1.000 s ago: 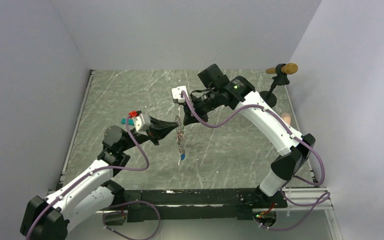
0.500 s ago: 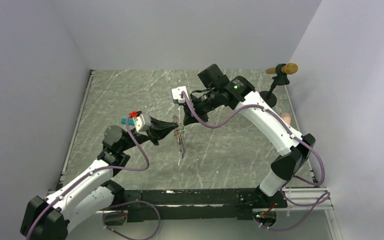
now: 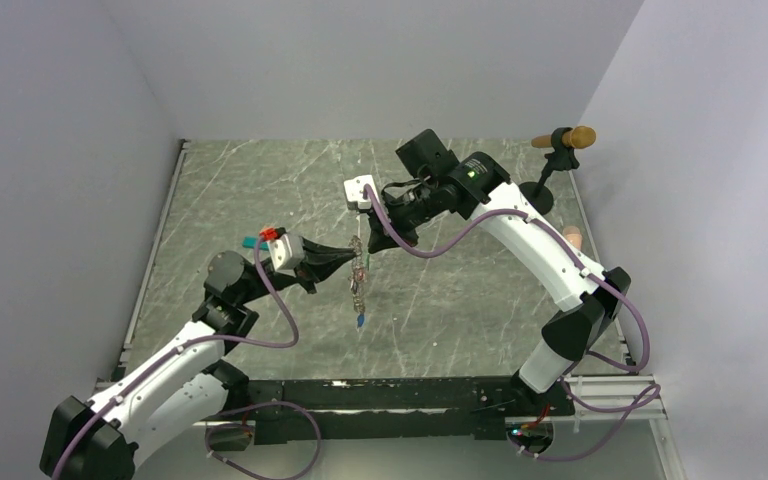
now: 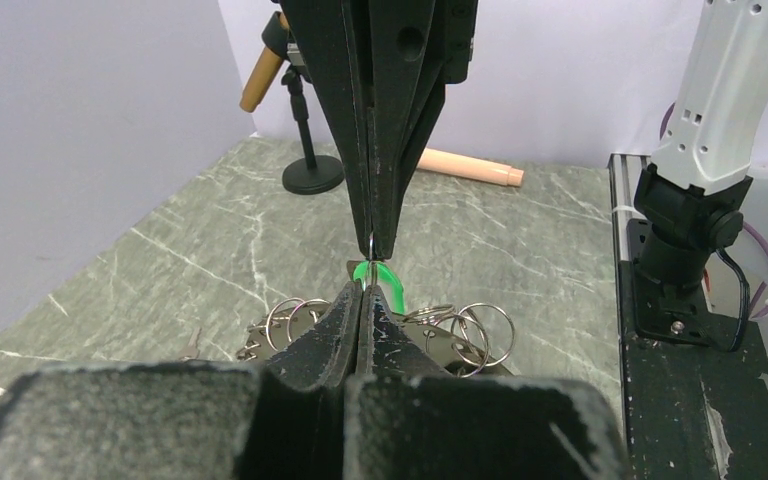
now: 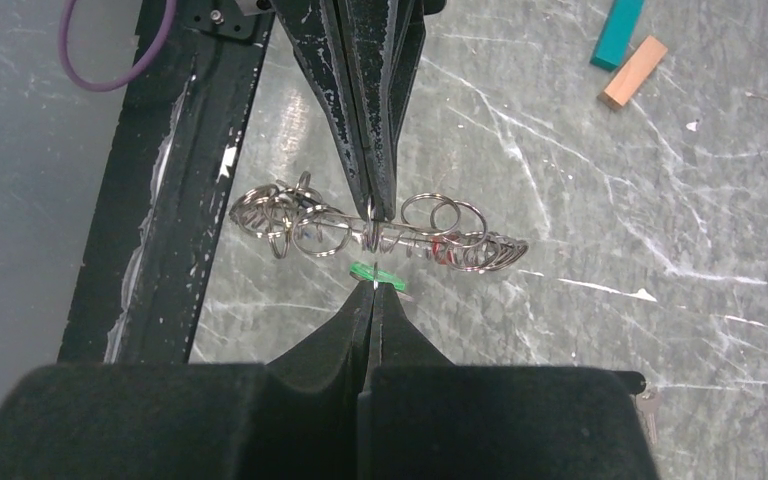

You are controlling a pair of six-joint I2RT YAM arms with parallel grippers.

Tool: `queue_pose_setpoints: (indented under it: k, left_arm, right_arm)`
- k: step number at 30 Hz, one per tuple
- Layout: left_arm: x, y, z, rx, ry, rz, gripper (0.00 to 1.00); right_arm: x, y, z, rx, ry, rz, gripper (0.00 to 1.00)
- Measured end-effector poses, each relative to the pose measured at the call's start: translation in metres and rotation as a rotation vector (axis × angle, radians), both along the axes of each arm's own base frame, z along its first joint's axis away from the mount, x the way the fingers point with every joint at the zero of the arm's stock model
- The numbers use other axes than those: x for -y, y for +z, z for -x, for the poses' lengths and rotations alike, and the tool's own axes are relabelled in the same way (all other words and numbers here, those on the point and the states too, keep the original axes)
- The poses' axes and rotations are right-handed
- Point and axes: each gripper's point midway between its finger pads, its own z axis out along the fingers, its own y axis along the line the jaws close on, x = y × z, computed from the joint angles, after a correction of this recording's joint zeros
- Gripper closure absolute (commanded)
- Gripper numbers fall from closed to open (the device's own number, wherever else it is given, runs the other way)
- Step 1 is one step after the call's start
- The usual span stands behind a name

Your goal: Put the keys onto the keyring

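The thin metal keyring (image 5: 410,238) is held above the grey marbled counter (image 3: 460,300), pinched in the left claw (image 4: 360,295). The green-tagged key (image 5: 375,272) is nipped in the right claw (image 5: 373,292). With such slight tip grips, either could be dropped.

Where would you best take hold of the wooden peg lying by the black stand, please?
Take the wooden peg at its middle, coming straight down and closing across its width: it lies flat on the table, long and slim.
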Motion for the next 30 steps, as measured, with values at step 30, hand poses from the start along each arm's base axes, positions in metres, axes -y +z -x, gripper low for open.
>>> queue_pose_setpoints:
  k: [30]
  left_arm:
    - [-0.0003,0.0017,0.0021,0.022,-0.006,-0.004,1.0]
  right_arm:
    - [-0.0019,-0.0004,0.0035,-0.024,0.02,-0.004,1.0]
